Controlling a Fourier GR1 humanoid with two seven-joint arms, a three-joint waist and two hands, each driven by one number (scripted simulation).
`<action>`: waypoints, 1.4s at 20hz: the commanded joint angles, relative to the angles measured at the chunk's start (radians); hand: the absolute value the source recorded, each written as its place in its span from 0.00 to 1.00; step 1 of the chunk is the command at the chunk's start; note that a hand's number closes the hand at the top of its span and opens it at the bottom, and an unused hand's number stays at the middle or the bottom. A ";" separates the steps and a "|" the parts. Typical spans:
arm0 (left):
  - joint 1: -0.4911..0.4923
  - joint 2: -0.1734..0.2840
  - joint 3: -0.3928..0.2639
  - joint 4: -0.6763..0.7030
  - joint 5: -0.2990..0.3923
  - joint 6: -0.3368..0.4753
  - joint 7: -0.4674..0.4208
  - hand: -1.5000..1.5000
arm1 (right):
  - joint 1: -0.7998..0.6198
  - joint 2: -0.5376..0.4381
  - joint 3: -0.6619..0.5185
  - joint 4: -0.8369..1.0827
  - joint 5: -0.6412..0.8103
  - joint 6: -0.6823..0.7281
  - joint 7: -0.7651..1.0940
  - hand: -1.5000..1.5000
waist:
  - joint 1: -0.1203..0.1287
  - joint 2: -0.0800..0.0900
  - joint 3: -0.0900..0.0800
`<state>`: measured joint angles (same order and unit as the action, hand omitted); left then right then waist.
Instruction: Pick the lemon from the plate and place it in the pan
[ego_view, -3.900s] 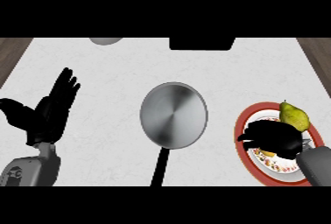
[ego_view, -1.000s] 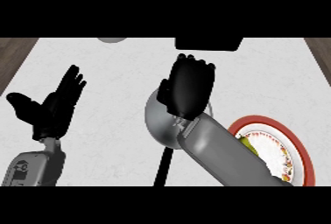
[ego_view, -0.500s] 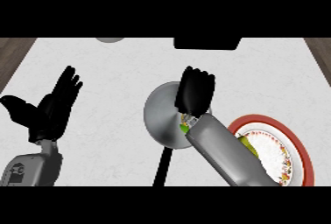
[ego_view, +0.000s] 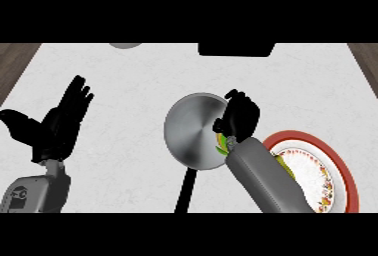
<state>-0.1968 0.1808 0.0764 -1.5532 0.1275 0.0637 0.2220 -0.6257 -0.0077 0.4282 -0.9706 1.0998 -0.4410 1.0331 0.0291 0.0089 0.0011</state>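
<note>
- Our right hand (ego_view: 240, 117) hangs over the pan's (ego_view: 193, 132) right rim, fingers off the lemon (ego_view: 221, 143).
- Our left hand (ego_view: 55, 125) rests open, fingers up.

I see a brushed silver-grey pan (ego_view: 193, 131) with a black handle on the white, faintly marbled counter (ego_view: 140, 70). The plate (ego_view: 336, 170) shows a red rim around a white centre edged with a speckled multicoloured band. The lemon (ego_view: 221, 145) is yellow-green. Both hands, left hand (ego_view: 55, 127) and right hand (ego_view: 240, 117), are black; the forearms are grey.
</note>
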 joint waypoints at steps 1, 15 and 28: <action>-0.013 -0.031 -0.021 -0.029 -0.016 0.038 0.037 0.50 | -0.018 0.007 0.048 0.044 -0.104 -0.165 0.102 0.00 | 0.005 -0.004 0.000; 0.019 0.027 0.045 -0.036 0.009 0.009 0.036 0.50 | 0.419 -0.011 0.037 -0.524 -0.169 -0.548 -0.179 0.00 | -0.065 -0.019 0.000; 0.083 0.016 0.039 -0.030 0.003 -0.027 -0.030 0.50 | 1.050 -0.311 0.361 -1.067 -0.353 -0.750 -0.545 0.00 | -0.044 -0.012 -0.001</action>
<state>-0.1202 0.1859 0.0988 -1.6282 0.1218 0.0683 0.2391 0.2628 -0.2455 0.7039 -1.9541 0.7708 -1.0649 0.5702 -0.0178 -0.0056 0.0010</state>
